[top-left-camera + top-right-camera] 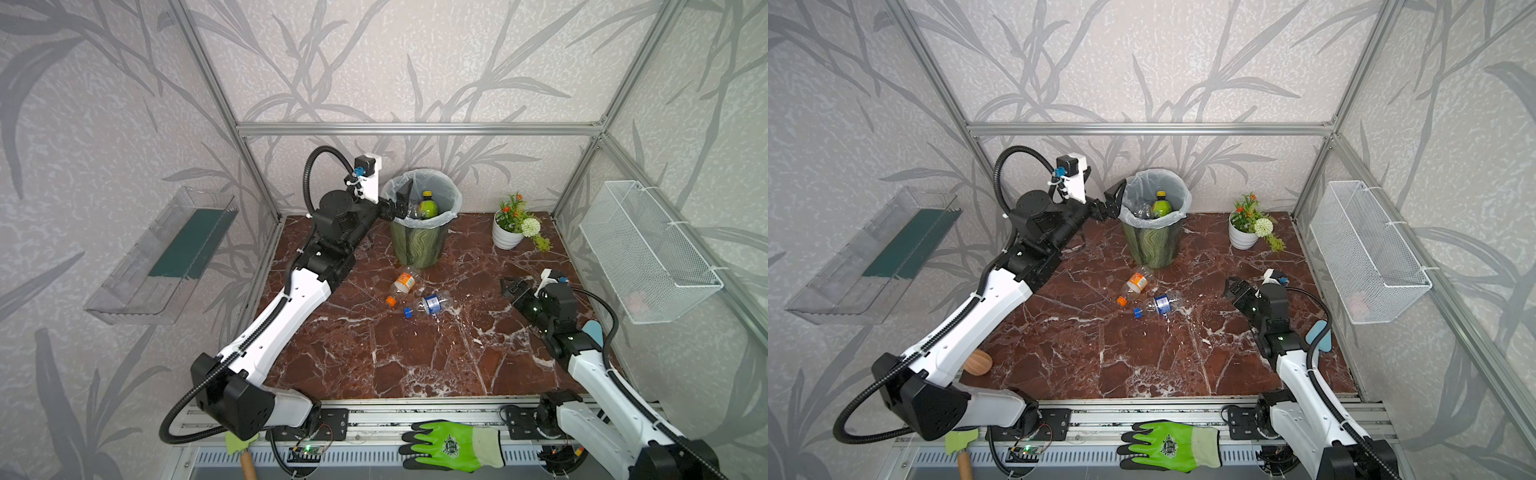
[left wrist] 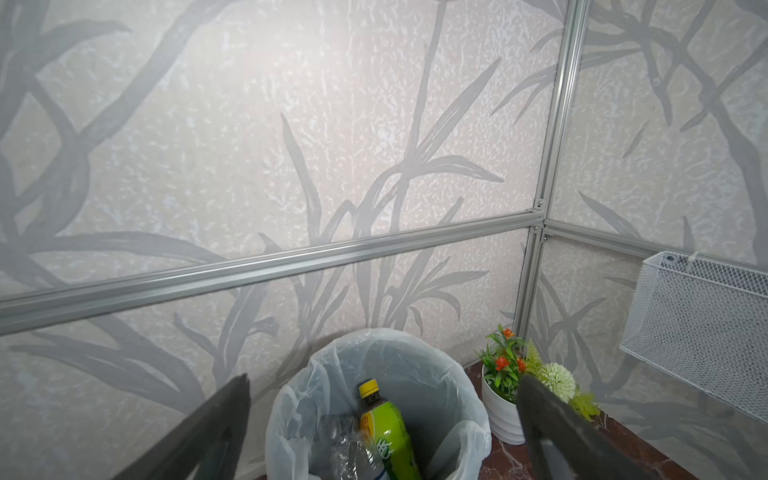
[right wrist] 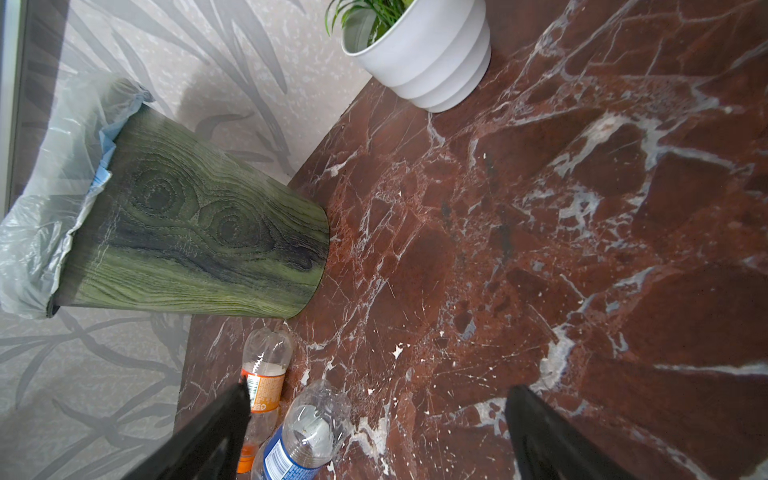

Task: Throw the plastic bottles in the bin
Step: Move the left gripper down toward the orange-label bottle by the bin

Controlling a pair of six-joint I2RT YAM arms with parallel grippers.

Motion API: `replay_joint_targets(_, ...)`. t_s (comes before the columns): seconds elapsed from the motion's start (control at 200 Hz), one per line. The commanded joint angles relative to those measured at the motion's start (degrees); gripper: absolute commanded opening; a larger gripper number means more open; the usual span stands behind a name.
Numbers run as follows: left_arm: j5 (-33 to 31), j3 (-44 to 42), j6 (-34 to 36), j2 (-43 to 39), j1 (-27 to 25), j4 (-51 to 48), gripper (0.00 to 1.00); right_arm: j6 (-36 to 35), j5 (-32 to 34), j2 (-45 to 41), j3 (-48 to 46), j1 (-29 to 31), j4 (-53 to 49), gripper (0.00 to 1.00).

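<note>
While the left gripper [image 1: 400,203] hangs over the bin [image 1: 419,245] rim, jaws wide, empty | green bottle [image 1: 428,206], clear bottle [image 2: 353,453] inside bin | right gripper [image 1: 513,286] spread wide, empty, near orange-labelled bottle [image 1: 402,284] and blue-labelled bottle [image 1: 432,304] lying before bin.

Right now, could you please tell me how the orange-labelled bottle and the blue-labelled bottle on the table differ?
The orange-labelled bottle has an orange cap; the blue-labelled bottle has a blue one. The orange-labelled bottle lies nearer the bin, the blue-labelled bottle farther from it. Both are clear and lie on their sides.
</note>
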Motion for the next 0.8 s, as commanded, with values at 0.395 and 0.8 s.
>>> replay_joint_targets(0.395,-2.66,-22.38,0.21,-6.58,-3.56,-16.83,0.95,2.12,0.12,4.31,1.81,3.17,4.30,0.96)
replay_joint_targets(0.8,-4.97,-15.26,5.70,11.16,-15.07,-23.78,0.92,1.97,0.56,2.95,0.06,3.21,4.36,0.96)
